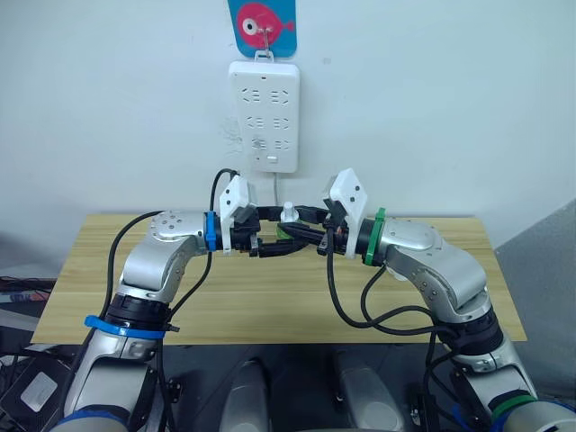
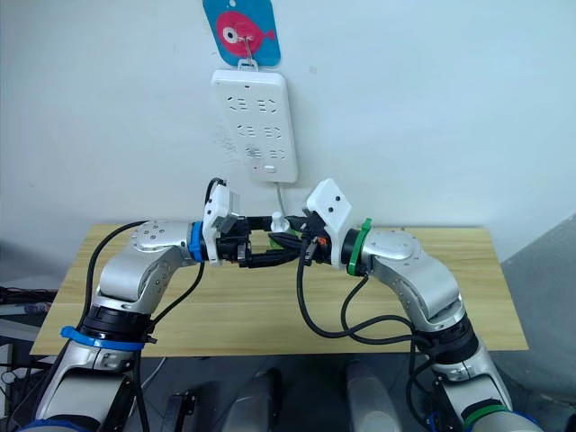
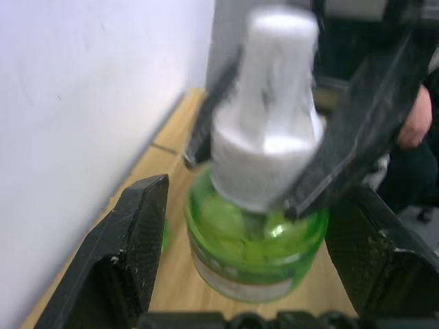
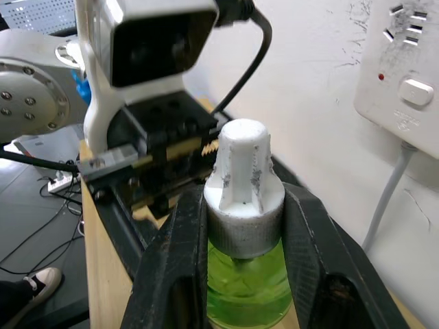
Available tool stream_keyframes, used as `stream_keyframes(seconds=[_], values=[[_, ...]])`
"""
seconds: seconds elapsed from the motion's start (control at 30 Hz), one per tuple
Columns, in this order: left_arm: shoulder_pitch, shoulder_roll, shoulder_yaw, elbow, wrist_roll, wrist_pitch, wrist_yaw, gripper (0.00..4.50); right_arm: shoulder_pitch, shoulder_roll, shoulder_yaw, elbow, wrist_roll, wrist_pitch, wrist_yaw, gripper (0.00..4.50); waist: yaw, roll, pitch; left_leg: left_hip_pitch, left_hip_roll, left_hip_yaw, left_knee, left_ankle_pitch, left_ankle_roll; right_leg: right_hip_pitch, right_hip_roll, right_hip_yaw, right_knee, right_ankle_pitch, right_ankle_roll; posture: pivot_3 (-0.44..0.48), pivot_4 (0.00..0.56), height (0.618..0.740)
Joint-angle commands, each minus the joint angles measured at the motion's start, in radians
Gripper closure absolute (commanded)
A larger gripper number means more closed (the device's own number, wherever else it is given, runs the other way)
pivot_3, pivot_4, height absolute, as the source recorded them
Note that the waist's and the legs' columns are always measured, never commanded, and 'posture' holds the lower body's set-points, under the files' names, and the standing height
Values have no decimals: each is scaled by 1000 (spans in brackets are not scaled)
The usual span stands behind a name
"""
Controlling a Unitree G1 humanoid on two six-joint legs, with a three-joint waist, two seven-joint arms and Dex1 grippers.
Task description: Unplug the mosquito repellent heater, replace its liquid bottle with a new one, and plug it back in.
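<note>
A liquid bottle (image 3: pixel 257 250) of clear green plastic with a white cap (image 4: pixel 241 185) hangs above the back middle of the wooden table (image 1: pixel 270 306). My right gripper (image 4: pixel 243 205) is shut on the cap and holds the bottle upright. From the opposite side my left gripper (image 3: pixel 250 195) is open, its black fingers (image 3: pixel 130 253) standing on either side of the green body with gaps. In the head views both grippers meet at the bottle (image 1: pixel 286 230) below the power strip. The mosquito repellent heater is out of view.
A tall white multi-socket power strip (image 1: pixel 263 115) hangs on the wall from a hook under a blue fish sticker (image 1: pixel 262 24), its cord dropping behind the table. A person's shoe (image 4: pixel 34 281) is on the floor beside the table.
</note>
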Motion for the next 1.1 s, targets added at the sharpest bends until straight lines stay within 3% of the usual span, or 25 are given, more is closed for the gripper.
stream_keyframes(seconds=[0.03, 0.17, 0.2, 0.43, 0.7, 0.8, 0.9, 1.1], values=[[-14, 10, 21, -52, -34, 15, -14, 1136, -15, -2, -17, -28, 23, -9, 12, 3414, -1, 0, 0, 0, 0, 0, 0, 0, 0, 0, 0, 0, 0, 0, 0, -169, 159, 736], [-2, 40, -3, -59, -18, 16, -50, 2167, -17, -3, -19, -29, 29, -12, 18, 3414, -7, 1, -1, 0, 0, 0, 0, 0, 0, 0, 0, 0, 2, 0, 0, -169, 157, 736], [-1, 43, -7, -59, -16, 17, -53, 2251, -18, -3, -20, -28, 32, -12, 19, 3414, -7, 0, -1, 0, 0, 0, 0, 0, 0, 0, 0, 0, 2, 0, 0, -168, 157, 736], [8, 56, -19, -82, -16, 8, -76, 2251, -25, -13, -33, -16, 83, -30, 85, 3414, -10, 0, -1, 1, 0, 0, 1, 0, 0, 0, 0, 0, 2, 0, 0, -165, 158, 736], [10, 124, -66, -123, 9, -61, -198, 2251, -246, -163, 68, 264, 105, -192, 632, 3414, -23, 0, -1, 2, 0, 1, 1, 0, 0, 0, 0, 0, 3, 0, 0, -150, 168, 736], [5, 108, -60, -106, 12, -80, -177, 2251, -269, -182, 70, 271, 113, -173, 671, 3414, -24, 0, -1, 2, 0, 0, 1, 0, 0, 0, 1, 0, 4, 0, 0, -150, 166, 736], [9, 96, -54, -98, 12, -90, -158, 2251, -253, -178, 23, 257, 131, -155, 620, 3414, -23, 0, -1, 2, 0, 0, 1, 0, 0, 0, 1, 0, 4, 0, 0, -151, 164, 736], [50, 66, -31, -67, 41, -128, -70, 2251, -78, -204, -163, 23, 141, -98, 355, 1283, -19, 1, -2, 2, 0, 0, 2, 0, 0, 0, 0, 0, 6, 0, 0, -161, 170, 736]])
